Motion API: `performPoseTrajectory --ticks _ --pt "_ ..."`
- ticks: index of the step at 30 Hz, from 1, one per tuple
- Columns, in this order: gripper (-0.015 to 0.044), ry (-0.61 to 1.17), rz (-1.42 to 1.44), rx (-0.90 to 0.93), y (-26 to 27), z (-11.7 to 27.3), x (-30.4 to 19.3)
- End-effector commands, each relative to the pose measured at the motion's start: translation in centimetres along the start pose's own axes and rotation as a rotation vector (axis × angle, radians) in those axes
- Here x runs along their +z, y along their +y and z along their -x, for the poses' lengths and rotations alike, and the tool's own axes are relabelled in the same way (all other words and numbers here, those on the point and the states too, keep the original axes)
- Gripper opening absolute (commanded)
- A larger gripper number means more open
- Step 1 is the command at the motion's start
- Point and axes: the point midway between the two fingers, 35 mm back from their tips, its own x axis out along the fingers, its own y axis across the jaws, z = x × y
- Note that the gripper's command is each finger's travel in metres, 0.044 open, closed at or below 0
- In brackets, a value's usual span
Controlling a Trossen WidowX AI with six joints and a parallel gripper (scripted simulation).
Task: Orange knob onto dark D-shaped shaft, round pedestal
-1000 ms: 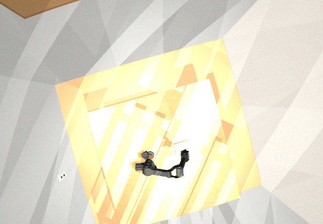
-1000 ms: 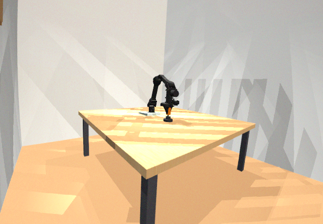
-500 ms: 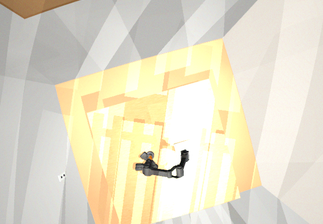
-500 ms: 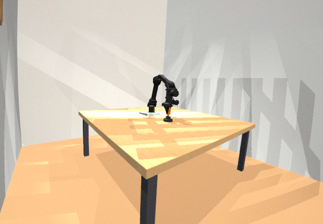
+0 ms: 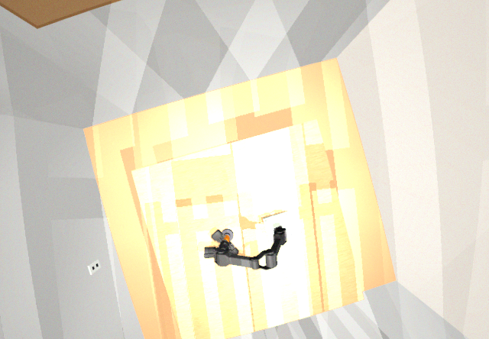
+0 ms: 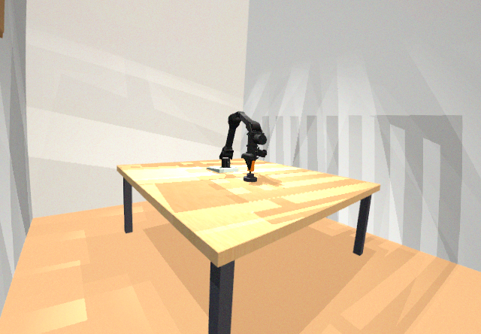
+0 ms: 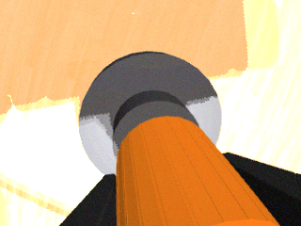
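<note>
The orange knob (image 5: 227, 237) (image 6: 252, 165) (image 7: 188, 188) is upright between the fingers of my gripper (image 6: 250, 164) (image 7: 168, 174), which is shut on it. The round dark pedestal (image 6: 249, 179) (image 7: 150, 72) stands on the table directly below. In the exterior view, a short dark stretch of the shaft (image 6: 249, 172) shows between the knob's lower end and the pedestal, so the knob is above the pedestal, not down on it. In the wrist view the knob hides the shaft's top and its own hole. Whether the shaft's tip is inside the hole, I cannot tell.
The arm reaches over the wooden table (image 6: 186, 198) from its base, which stands on a pale plate (image 6: 217, 169) behind the pedestal. Patchy light and shadow cover the table top. No other loose object shows near the pedestal.
</note>
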Motion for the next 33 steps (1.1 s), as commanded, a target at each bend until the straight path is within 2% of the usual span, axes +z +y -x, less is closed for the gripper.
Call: performPoseTrajectory --ticks 1,15,22,33 --pt "0.0000 -0.004 0.004 -0.008 -0.17 -0.12 0.10" --pt "0.0000 -0.004 0.004 -0.008 -0.10 0.37 0.03" --pt "0.0000 -0.003 0.203 -0.008 0.11 0.44 -0.23" --pt "0.0000 -0.003 0.214 -0.008 0.20 -0.11 -0.35"
